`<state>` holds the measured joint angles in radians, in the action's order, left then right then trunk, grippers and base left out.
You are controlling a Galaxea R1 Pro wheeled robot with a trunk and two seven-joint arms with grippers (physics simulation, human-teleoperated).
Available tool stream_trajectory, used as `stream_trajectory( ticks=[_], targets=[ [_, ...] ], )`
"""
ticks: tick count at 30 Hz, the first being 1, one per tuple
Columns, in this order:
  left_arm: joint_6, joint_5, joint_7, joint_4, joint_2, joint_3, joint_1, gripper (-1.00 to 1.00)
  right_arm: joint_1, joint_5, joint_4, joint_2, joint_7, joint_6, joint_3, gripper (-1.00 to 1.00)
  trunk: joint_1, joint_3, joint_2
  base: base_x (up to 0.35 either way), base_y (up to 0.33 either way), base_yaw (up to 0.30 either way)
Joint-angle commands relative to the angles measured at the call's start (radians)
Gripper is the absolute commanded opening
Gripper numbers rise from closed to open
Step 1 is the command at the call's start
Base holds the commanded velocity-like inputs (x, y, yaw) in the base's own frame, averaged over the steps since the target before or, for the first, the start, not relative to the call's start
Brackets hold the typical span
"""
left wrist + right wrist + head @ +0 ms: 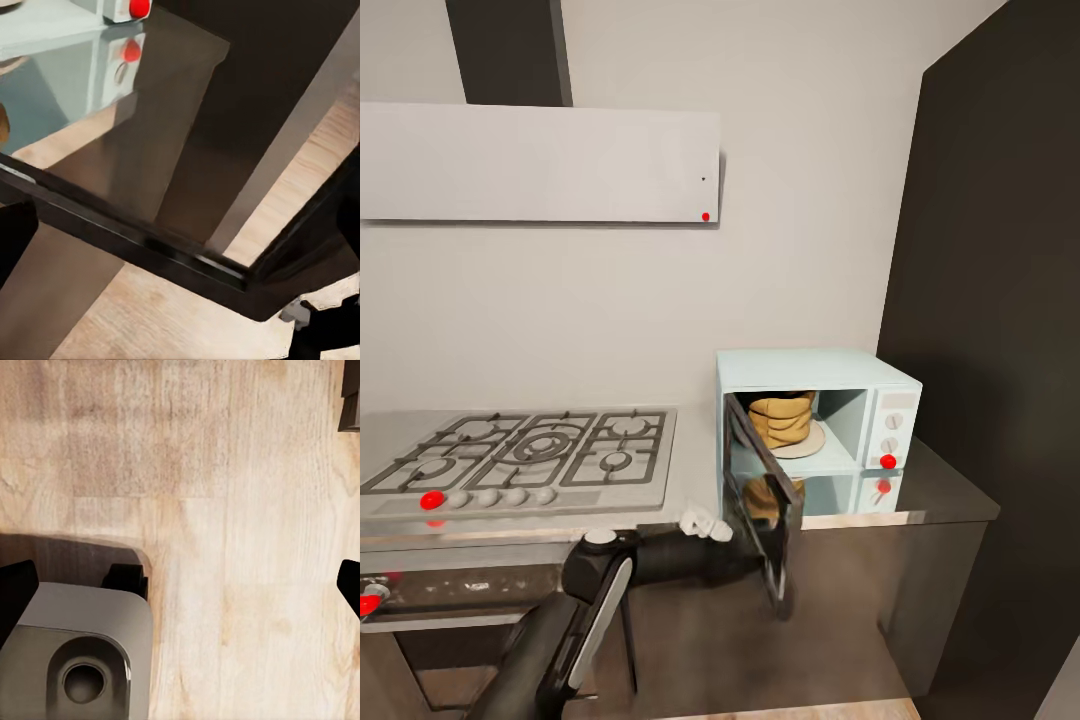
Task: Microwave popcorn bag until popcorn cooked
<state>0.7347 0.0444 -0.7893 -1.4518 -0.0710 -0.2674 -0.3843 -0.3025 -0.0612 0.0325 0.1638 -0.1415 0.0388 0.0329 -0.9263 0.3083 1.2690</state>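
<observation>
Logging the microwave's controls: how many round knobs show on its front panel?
2: both on the microwave's cream panel, upper knob above lower knob, red light beneath them. None seem hidden.

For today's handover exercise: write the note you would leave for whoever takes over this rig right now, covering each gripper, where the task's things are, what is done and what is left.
Left gripper: at the open microwave door, near its lower edge; whether it grips cannot be told.
Right gripper: hangs over the wooden floor, fingers apart, holding nothing.
Popcorn bag: upright on the round plate inside the pale blue microwave, which stands on the countertop right of the hob.
Done: bag loaded.
Left: swing the door shut, start the microwave, heat until popped.
</observation>
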Motion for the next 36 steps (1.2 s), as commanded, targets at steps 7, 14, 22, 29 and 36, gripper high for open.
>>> stream_trajectory(
  ticks=[7, 14, 22, 29, 36],
  targets=[
    [-0.038, -0.049, 0.003, 0.081, -0.062, 0.002, -0.042, 1.0, -0.001, -0.006, 0.001, 0.003, -0.004, 0.002, 0.003, 1.0, 0.0, 0.001, 0.001, 0.0, 0.0, 0.0],
    [-0.035, -0.059, 0.045, 0.128, -0.104, 0.001, -0.103, 1.0, -0.001, -0.006, 0.001, 0.008, -0.001, -0.001, 0.003, 1.0, 0.0, 0.001, 0.001, 0.0, 0.0, 0.0],
    [-0.041, -0.046, 0.074, 0.199, -0.103, -0.037, -0.15, 1.0, 0.0, -0.009, 0.0, 0.002, -0.001, 0.008, 0.004, 1.0, 0.0, 0.001, 0.001, 0.0, 0.0, 0.0],
    [-0.032, -0.044, 0.036, 0.178, -0.102, -0.032, -0.154, 1.0, 0.0, -0.011, 0.0, 0.0, -0.003, 0.003, 0.004, 1.0, 0.0, 0.001, 0.001, 0.0, 0.0, 0.0],
    [-0.019, -0.031, 0.007, 0.14, -0.104, -0.036, -0.154, 1.0, 0.0, -0.011, 0.0, 0.0, -0.003, 0.003, 0.004, 1.0, 0.0, 0.001, 0.001, 0.0, 0.0, 0.0]
  ],
)
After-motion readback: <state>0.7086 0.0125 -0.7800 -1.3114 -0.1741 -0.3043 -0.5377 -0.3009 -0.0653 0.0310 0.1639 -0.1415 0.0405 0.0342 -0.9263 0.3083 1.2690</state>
